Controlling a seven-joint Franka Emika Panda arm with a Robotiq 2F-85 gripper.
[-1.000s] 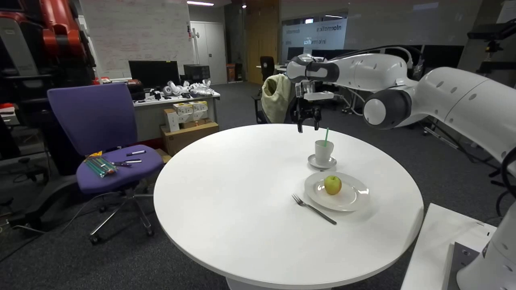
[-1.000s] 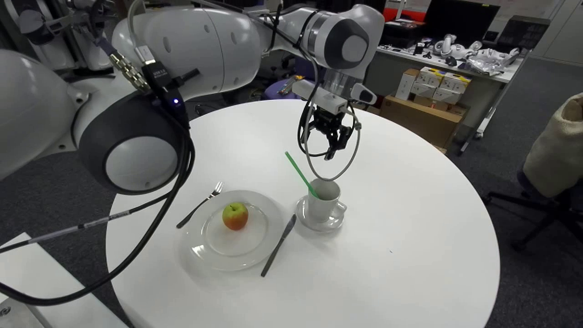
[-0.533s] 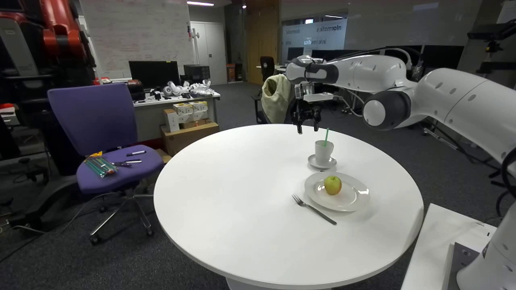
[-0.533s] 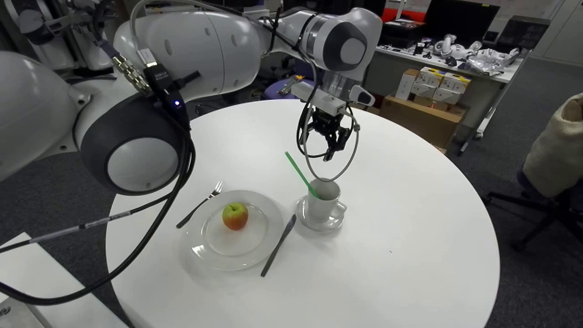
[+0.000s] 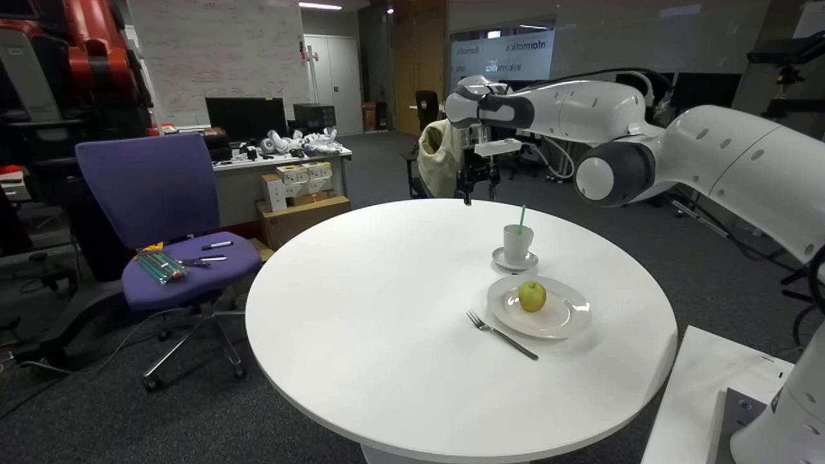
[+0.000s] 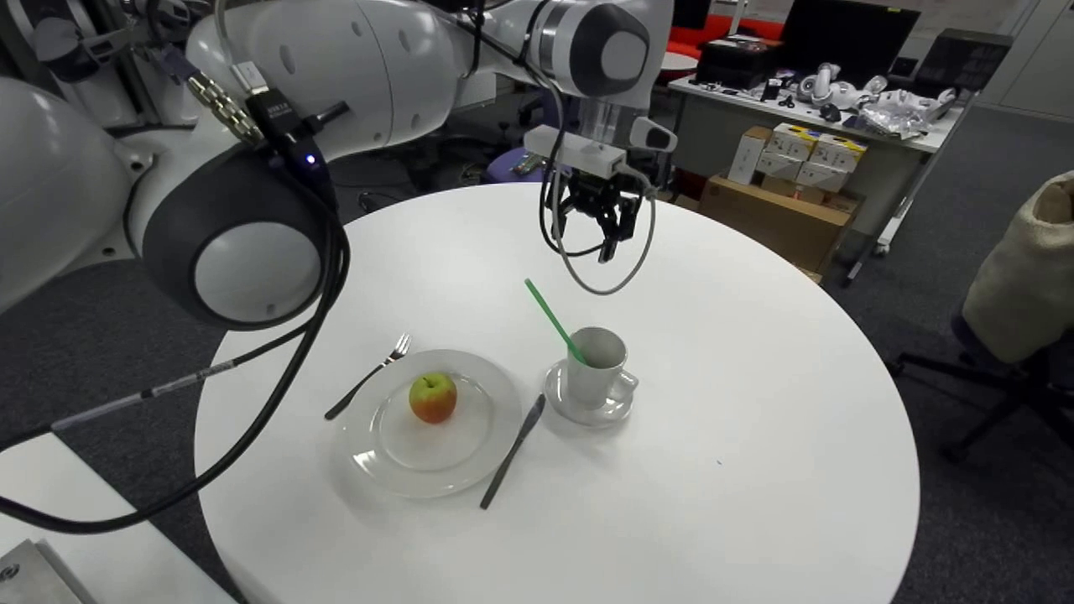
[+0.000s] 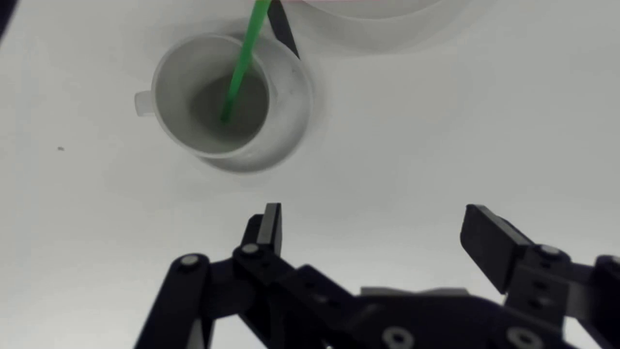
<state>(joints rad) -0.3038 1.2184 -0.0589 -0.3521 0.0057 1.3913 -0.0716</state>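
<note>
In the wrist view the jaws stand wide apart across the lower part of the frame, nothing between them and nothing touched. Nearest to them, at the upper left of that frame, is the white mug [image 7: 201, 97], set on its saucer [image 7: 292, 105] with a green straw [image 7: 243, 60] leaning inside it. In an exterior view the apple [image 6: 433, 398] rests on the plate [image 6: 482, 436] left of the frame's middle, the fork [image 6: 367, 382] beside the plate's upper left edge and the knife [image 6: 513, 453] between plate and saucer, all on the round bench [image 6: 713, 369]. Judging from this, straw, mug and apple sit settled and no grasp is under way; whether handling is finished or remains to be done, these views cannot settle.
</note>
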